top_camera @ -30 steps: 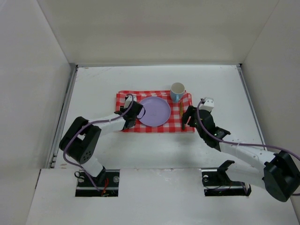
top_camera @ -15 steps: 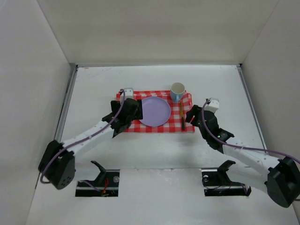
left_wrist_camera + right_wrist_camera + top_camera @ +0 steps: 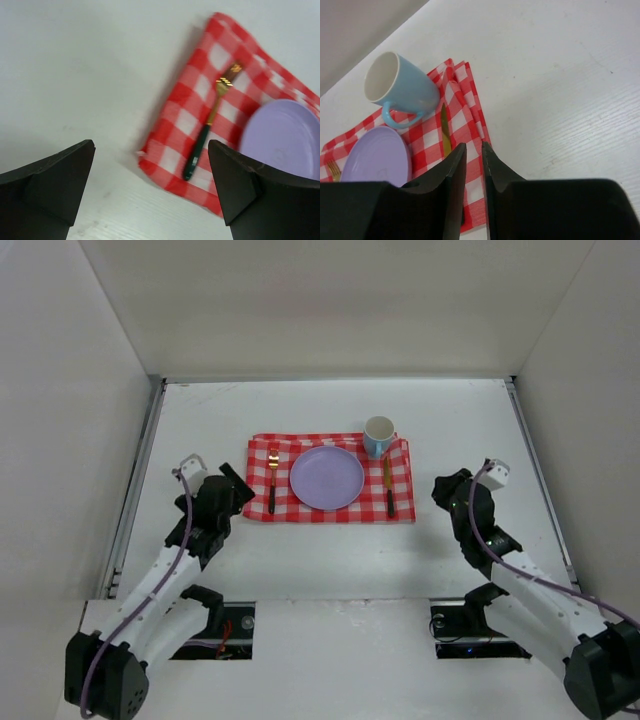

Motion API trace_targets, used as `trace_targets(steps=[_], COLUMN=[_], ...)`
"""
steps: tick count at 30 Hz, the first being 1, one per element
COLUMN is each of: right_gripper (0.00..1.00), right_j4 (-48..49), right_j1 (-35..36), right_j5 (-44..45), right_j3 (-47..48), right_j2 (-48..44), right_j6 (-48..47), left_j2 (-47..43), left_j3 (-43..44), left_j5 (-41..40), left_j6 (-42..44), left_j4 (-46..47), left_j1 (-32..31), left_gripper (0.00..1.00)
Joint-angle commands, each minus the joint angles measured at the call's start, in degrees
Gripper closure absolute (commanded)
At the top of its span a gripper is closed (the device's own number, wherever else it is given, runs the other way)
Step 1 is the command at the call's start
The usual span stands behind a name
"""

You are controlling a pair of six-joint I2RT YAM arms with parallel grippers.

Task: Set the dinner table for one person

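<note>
Dinner table (image 3: 330,550): flat matte-white top, grey metal side rails running near-to-far, spans the whole workspace btw white walls. Long axis, can't tell tbh. Left gripper (image 3: 151,150) jaws wide apart, right gripper (image 3: 474,150) nearly closed, both empty.

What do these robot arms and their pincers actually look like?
The left arm and right arm are white links with chunky black joints, each carrying a thin purple cable. A small white box tops each wrist. The left gripper and right gripper each have two black wedge-shaped fingers.
</note>
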Motion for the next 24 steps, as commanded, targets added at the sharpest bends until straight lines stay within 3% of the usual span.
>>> trace_targets(steps=[1, 4, 7, 24], right_gripper=[0.69, 0.50, 0.40, 0.35], right_j4=[2.70, 3.40, 4.28, 5.69], right_j1=[-1.36, -2.68, -4.00, -3.65], right_j5=[-2.30, -2.21, -2.65, -3.44], right_j3=[-0.69, -1.92, -3.15, -2.36], right_j2=[0.23, -1.17, -2.58, 1.81], right_j6=[2.63, 3.77, 4.48, 4.57], left_j2=[-1.10, -2.94, -4.44, -4.27], left_j3=[-2.99, -5.36, -6.33, -6.95], left_j5=[2.23, 5.57, 8.21, 9.97], left_j6=[-7.83, -10.30, -11.36, -10.04], left_j4=[-4.65, -5.18, -5.36, -4.13], left_j1=[5.24, 9.99, 14.30, 20.72], left_gripper=[0.00, 0.00, 0.00, 0.00])
